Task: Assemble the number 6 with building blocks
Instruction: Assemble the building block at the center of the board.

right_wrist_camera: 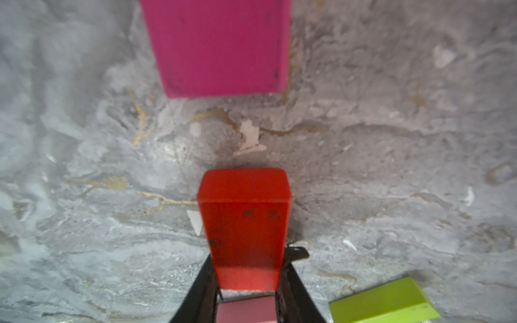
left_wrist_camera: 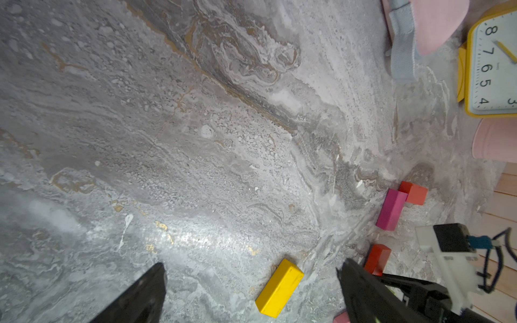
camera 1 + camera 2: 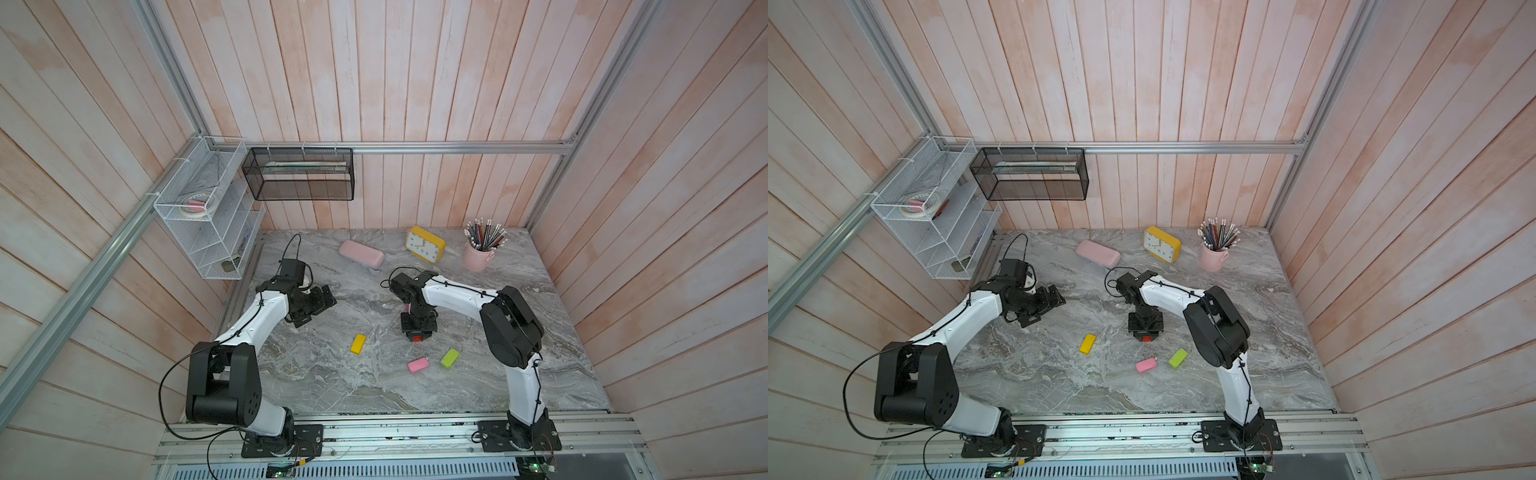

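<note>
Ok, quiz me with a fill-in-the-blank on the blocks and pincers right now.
1. The held block in the right pincer is ___ in colour.
2. The left pincer stands ___, gripping nothing.
3. The loose red block touches the ___ block.
Missing words: red; open; magenta.

Soft, even light is casting faint shadows. Glare is whitening the tabletop point(image 2: 195, 237) in the left wrist view; the magenta brick point(image 1: 221, 47) is looking blurred.
</note>
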Robot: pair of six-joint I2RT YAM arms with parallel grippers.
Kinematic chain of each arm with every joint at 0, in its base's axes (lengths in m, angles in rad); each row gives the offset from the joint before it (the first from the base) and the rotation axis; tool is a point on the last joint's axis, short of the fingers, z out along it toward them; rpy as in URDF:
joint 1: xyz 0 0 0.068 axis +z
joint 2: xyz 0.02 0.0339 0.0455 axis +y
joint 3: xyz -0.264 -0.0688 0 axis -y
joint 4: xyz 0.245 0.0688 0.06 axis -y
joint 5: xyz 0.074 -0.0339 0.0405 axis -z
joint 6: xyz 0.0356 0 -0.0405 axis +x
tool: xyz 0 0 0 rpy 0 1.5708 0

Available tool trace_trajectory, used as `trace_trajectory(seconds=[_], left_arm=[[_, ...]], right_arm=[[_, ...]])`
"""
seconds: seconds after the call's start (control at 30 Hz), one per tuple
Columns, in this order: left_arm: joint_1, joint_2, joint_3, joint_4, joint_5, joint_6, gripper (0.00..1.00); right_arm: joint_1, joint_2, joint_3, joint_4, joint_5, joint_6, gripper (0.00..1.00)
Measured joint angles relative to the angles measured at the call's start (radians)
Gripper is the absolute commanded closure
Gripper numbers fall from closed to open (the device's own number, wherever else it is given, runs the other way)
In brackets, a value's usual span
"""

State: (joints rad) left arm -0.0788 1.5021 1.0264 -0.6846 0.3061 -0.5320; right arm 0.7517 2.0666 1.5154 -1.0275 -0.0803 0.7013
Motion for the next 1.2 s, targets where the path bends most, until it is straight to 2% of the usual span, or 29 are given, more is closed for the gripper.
trace_trajectory(seconds=[1.2], left_arm=[[0.0,0.001,0.003,0.0,0.0,-0.011,0.02]], right_arm=[[-0.022,0.047,0.056,0.0,0.004,-0.023,0.8]])
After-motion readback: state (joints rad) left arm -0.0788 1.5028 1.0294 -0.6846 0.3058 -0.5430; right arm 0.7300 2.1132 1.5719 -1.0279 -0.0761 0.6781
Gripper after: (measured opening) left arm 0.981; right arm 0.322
